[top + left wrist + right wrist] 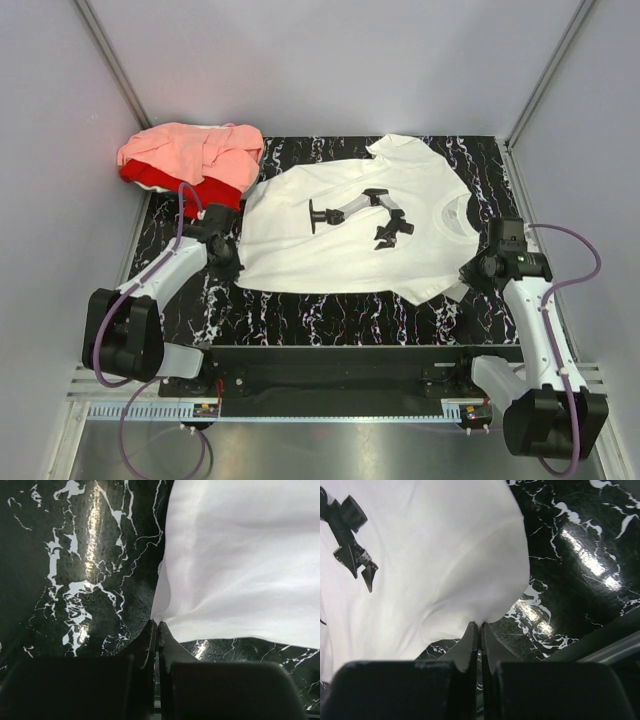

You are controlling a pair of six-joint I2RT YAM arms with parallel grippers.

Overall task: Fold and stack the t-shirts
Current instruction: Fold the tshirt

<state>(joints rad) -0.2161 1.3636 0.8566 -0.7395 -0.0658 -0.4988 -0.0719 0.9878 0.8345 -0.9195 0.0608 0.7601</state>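
Note:
A white t-shirt (pixel 345 225) with a black graphic print on its chest lies spread across the black marbled mat, collar to the right. My left gripper (pixel 228 262) is shut on the shirt's near-left hem corner; its fingertips (pixel 158 625) pinch the white cloth (pixel 240 560). My right gripper (pixel 470 272) is shut on the near-right sleeve edge; the cloth (pixel 430 560) is drawn to a point at that gripper (pixel 480 625). A salmon-pink t-shirt (pixel 190 152) lies crumpled on a red t-shirt (pixel 155 178) at the back left.
The black marbled mat (pixel 330 315) covers the table between grey walls. A metal rail (pixel 340 410) runs along the near edge by the arm bases. A strip of bare mat lies in front of the white shirt.

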